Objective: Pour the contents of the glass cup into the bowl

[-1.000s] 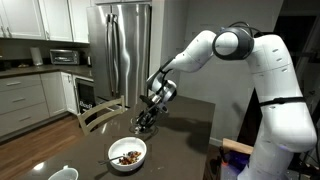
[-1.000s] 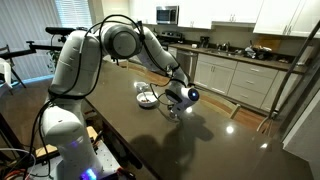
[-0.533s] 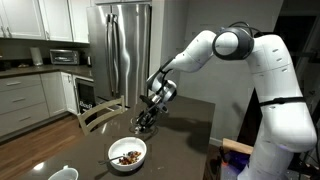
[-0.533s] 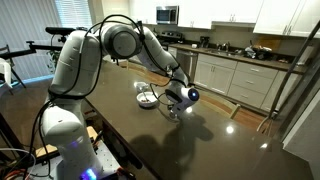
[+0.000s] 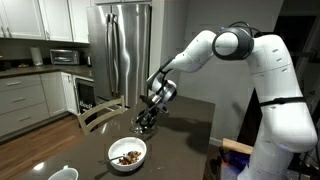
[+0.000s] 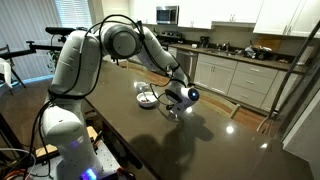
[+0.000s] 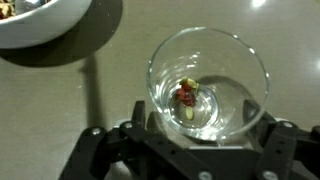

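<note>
Tool [image 7: 205, 138] around glass cup [image 7: 208, 60], unmoved since earlier frame; grip unclear.

Wrist view: the bowl [image 7: 45, 30] is cut off by the top and left edges, leaving only an arc of rim. The glass cup [image 7: 208, 75] has its near wall in view in front of the gripper [image 7: 185, 150], which is cropped by the lower edge, so its hold on the glass cannot be told. Exterior views: the glass cup can be made out in view 1, and the white cup [image 5: 62, 174] is cut by the bottom edge.
</note>
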Available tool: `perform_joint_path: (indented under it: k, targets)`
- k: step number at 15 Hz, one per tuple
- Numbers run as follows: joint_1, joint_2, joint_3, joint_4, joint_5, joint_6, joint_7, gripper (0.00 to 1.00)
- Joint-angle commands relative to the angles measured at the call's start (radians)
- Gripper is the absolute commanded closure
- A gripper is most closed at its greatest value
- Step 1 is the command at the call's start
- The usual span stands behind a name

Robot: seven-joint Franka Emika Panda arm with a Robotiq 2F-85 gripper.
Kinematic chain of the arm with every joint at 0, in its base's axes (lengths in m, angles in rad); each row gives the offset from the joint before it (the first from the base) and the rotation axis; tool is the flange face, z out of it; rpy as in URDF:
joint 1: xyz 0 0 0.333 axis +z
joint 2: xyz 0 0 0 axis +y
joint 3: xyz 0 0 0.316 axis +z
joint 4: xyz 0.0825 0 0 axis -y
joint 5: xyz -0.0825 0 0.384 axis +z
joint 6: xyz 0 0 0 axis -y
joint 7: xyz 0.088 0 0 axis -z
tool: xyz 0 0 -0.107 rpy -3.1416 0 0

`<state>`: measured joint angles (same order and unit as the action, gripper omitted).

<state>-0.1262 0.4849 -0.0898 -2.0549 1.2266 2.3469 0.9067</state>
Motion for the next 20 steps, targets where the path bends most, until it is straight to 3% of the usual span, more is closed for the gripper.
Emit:
perform_joint_path:
  k: [1,11,16,20]
  targets:
    - [0.018,-0.005,-0.017,-0.001,0.002,0.007,0.006,0.00]
    - [0.089,-0.057,-0.033,-0.032,-0.066,0.161,0.035,0.00]
    - [0.076,-0.027,-0.021,-0.003,-0.054,0.147,0.012,0.00]
    - [0.087,-0.027,-0.041,-0.008,-0.118,0.143,0.066,0.00]
